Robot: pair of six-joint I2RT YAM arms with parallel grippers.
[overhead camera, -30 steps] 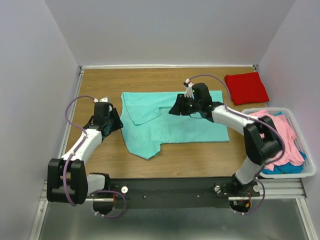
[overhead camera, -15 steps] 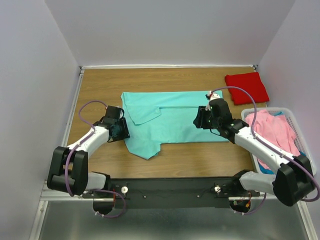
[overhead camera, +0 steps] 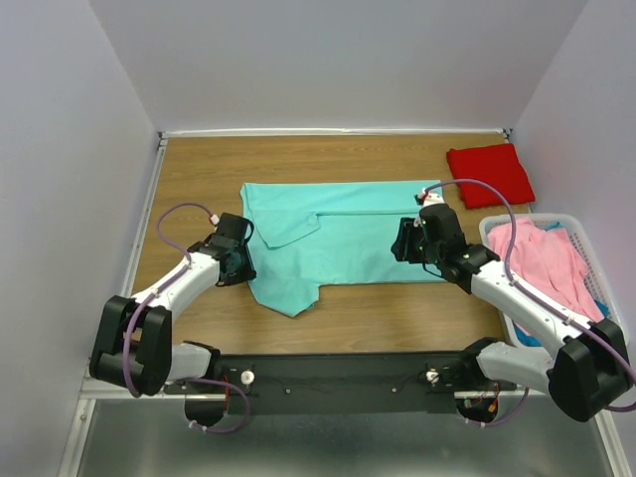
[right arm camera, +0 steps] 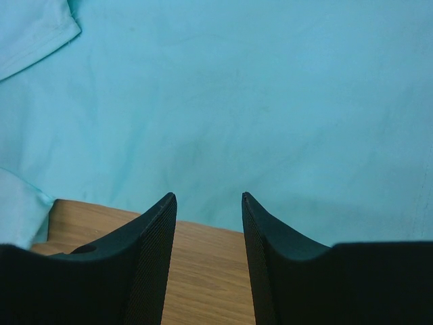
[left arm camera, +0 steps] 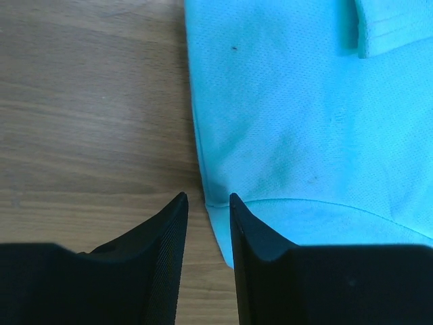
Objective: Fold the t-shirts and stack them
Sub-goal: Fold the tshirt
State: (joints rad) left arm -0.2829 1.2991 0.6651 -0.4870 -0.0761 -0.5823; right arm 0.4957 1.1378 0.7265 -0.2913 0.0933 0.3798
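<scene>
Teal cloth fills the middle of the top view: the aqua-teal t-shirt [overhead camera: 348,238] lies spread flat on the wooden table [overhead camera: 199,169], with one sleeve turned inward near its upper left corner and another part jutting out toward the lower left. The left gripper [overhead camera: 241,260] sits low at the shirt's left edge. In the left wrist view its jaws stand slightly apart with nothing between them, and the shirt's side edge and a hem seam lie just beyond the tips, bare wood to the left of them. Whether the tips touch the cloth cannot be told. The right gripper [overhead camera: 400,241] is over the right part of the same shirt, near its lower edge. In the right wrist view its jaws are parted more widely and hold nothing, and the gap frames the line where teal cloth meets wood. At the upper right of the top view a red t-shirt [overhead camera: 489,174] rests folded into a neat square on the table, well apart from the teal one. Below it, at the right edge of the frame, a white basket [overhead camera: 517,217] holds a crumpled pink t-shirt [overhead camera: 547,258], with a bit of blue-teal cloth [overhead camera: 524,338] showing under it near the basket's lower end.
</scene>
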